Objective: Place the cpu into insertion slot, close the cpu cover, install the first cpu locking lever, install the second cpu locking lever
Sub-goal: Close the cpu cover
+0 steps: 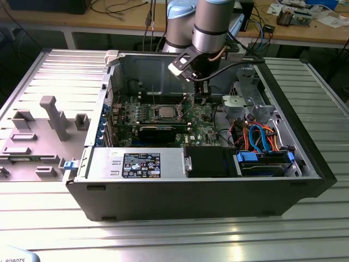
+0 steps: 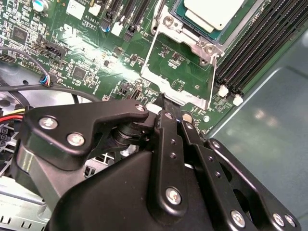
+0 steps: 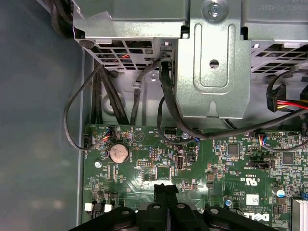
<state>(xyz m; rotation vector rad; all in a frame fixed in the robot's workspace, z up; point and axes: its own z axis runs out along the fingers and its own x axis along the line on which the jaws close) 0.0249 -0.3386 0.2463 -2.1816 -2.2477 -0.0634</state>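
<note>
Gripping state: the black two-finger gripper (image 2: pixel 169 103) has its fingers pressed together, with no gap visible in both wrist views (image 3: pixel 166 188). Whether a thin metal edge is pinched between them cannot be told.
Gripper position: at the centre of the exterior view, the gripper (image 1: pixel 200 98) hangs from the grey robot arm (image 1: pixel 210 27) inside the open black computer case (image 1: pixel 191 202), low over the green motherboard (image 1: pixel 204 119).
Contact: in the second wrist view the fingertips meet the free edge of the cpu cover (image 2: pixel 153 55), a thin silvery metal frame plate with a square window.
Cover position: open and clear of the socket. The green motherboard (image 2: pixel 96 57) shows through its window.
Cpu location: the cpu (image 2: pixel 211 12), a small flat square chip with a silvery-grey top, sits uncovered in the socket. In the exterior view it (image 1: pixel 165 112) lies near the frame centre, toward the exterior view's left of the gripper.
Adjacent parts: long black memory slots (image 2: pixel 260 48) run beside the socket.
Board detail: a round silver coin cell (image 3: pixel 119 153) sits on the motherboard (image 3: pixel 216 163), near a grey metal drive cage (image 3: pixel 211 72).
Surroundings: the case rests on a ribbed aluminium table (image 1: pixel 163 234). A grey moulded fixture block (image 1: pixel 54 117) stands at the exterior view's left.
</note>
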